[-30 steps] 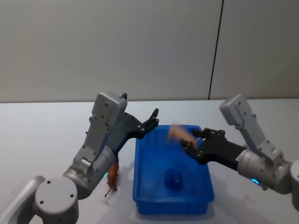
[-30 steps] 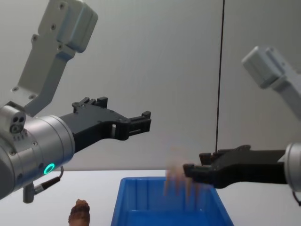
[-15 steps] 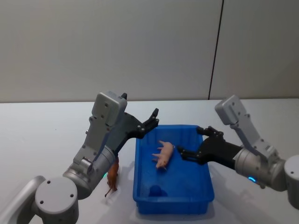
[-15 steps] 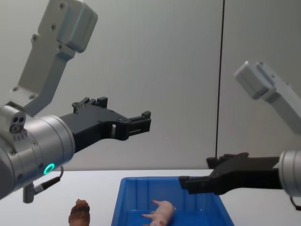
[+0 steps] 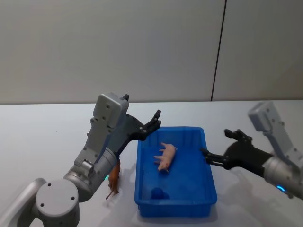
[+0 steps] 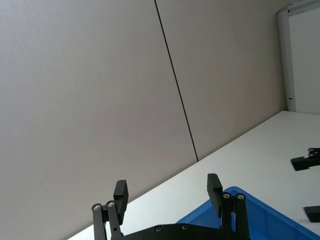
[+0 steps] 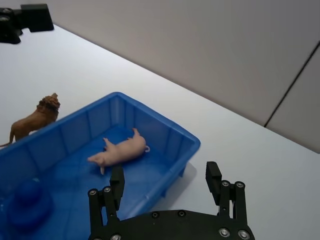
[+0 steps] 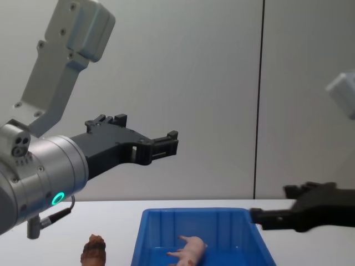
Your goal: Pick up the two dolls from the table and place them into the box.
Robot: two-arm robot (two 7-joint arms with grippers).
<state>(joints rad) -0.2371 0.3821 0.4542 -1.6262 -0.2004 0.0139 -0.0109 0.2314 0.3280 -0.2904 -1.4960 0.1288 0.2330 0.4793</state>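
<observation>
I see the pig [image 5: 165, 157] in the box [image 5: 191, 182], the brown doll [image 5: 113, 180] just left of it, my right gripper [image 5: 216, 144] open alongside.

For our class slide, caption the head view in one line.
Pig in the box, lion on the table beside it, left end effector and right end effector open.

box [image 5: 175, 208]: glossy plastic | table [image 5: 47, 137]: matt, smooth | pink doll [image 5: 165, 156]: smooth | brown doll [image 7: 31, 120]: rough mane
</observation>
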